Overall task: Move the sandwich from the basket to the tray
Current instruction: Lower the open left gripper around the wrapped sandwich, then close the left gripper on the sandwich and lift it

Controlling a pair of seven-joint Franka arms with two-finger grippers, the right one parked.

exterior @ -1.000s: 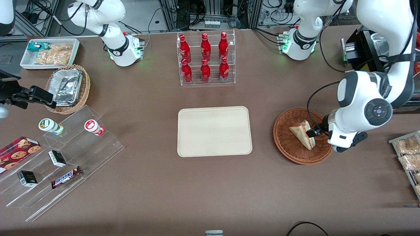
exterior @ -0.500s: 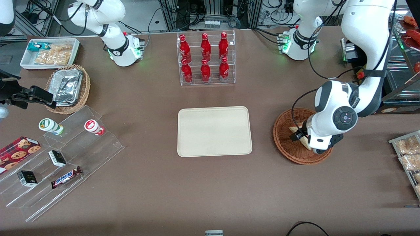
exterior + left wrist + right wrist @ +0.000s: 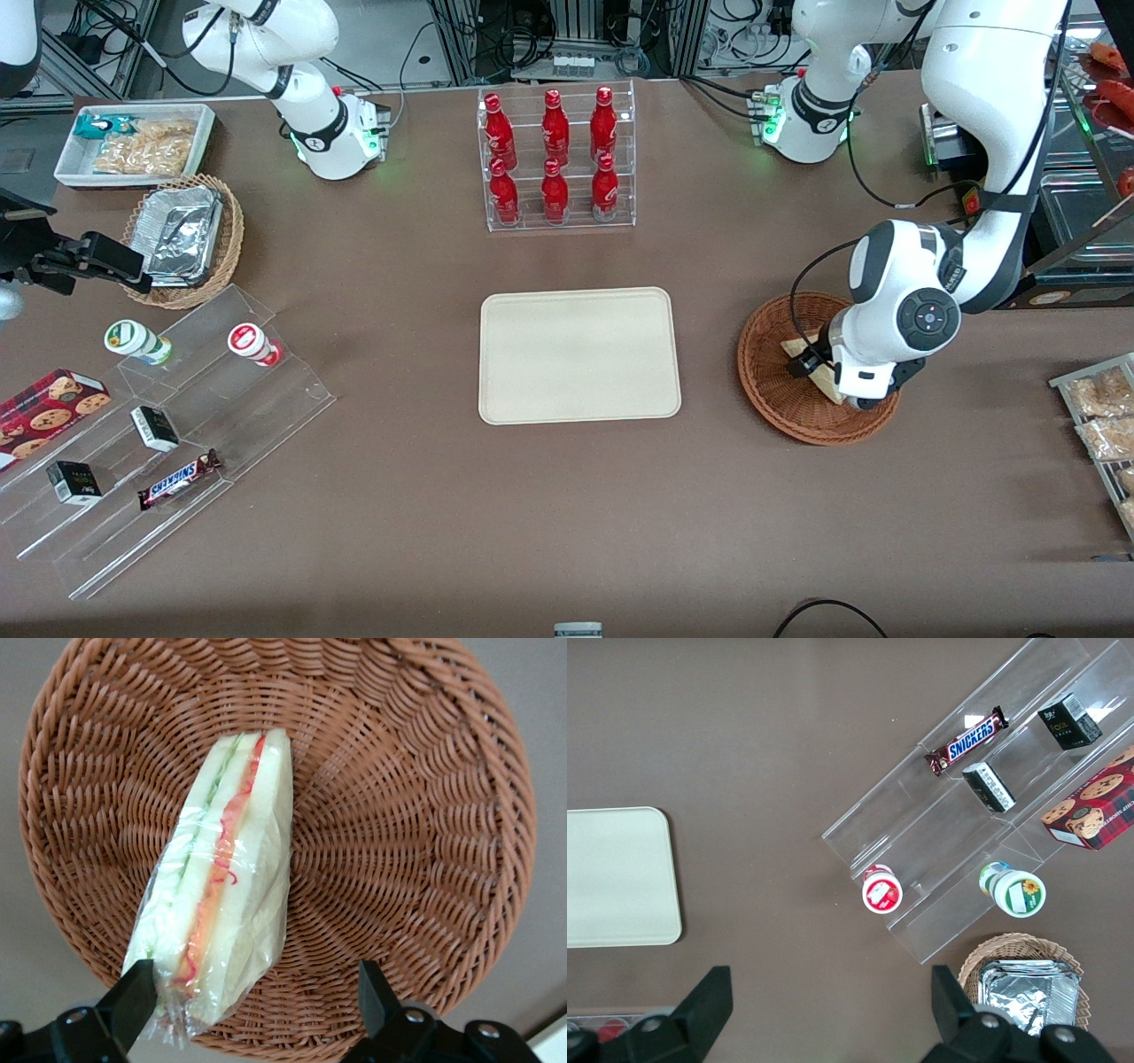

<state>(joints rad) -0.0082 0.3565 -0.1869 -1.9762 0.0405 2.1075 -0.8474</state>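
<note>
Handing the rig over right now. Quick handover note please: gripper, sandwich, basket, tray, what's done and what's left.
Gripper: open, low over the basket, fingers straddling the sandwich, not closed on it.
Sandwich: wrapped in clear film, lying in the basket.
Tray: on the table beside the basket, toward the parked arm's end, nothing on it.
Done: approach.
Left: close on the sandwich, lift, carry to the tray, release.

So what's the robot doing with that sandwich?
The left arm's gripper hangs open just above the brown basket, with one finger right by the wrapped sandwich. The sandwich lies in the basket, not yet gripped. It looks like the robot is about to grab it and carry it to the beige tray, which has nothing on it.
</note>
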